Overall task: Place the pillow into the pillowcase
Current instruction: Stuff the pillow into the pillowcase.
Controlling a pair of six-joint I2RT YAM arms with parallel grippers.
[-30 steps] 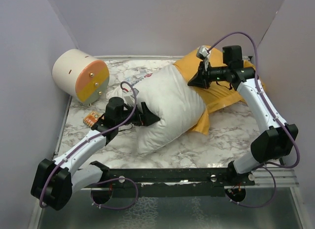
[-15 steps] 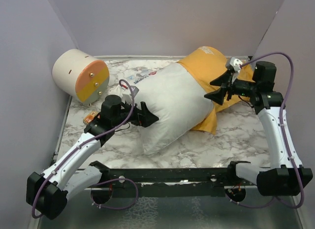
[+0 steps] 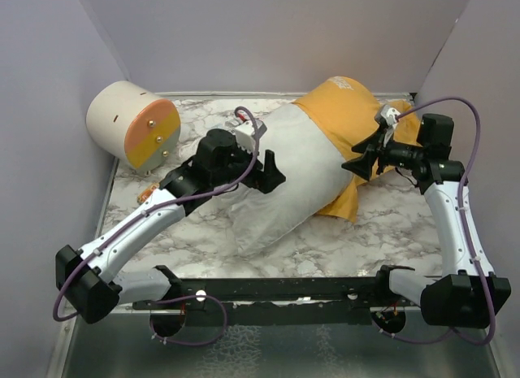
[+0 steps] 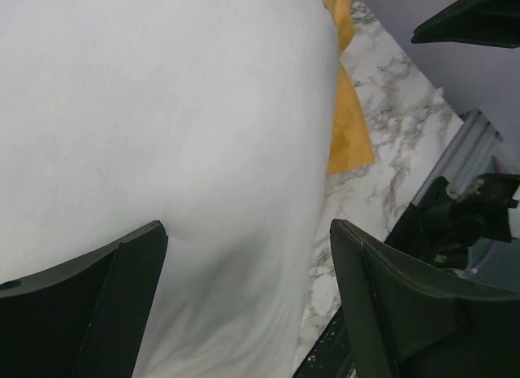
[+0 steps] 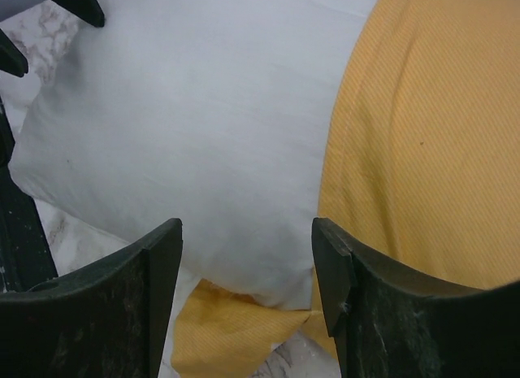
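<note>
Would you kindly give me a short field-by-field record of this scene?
pillow: white, right end inside the pillowcase, most of it outside
pillowcase: orange, right rear of the table
left gripper: open, over the pillow's left part
right gripper: open, at the pillowcase's mouth
cylinder: left rear, apart from the pillow

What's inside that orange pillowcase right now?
One end of the white pillow sits inside the pillowcase; the fabric hides how far in it reaches.
</note>
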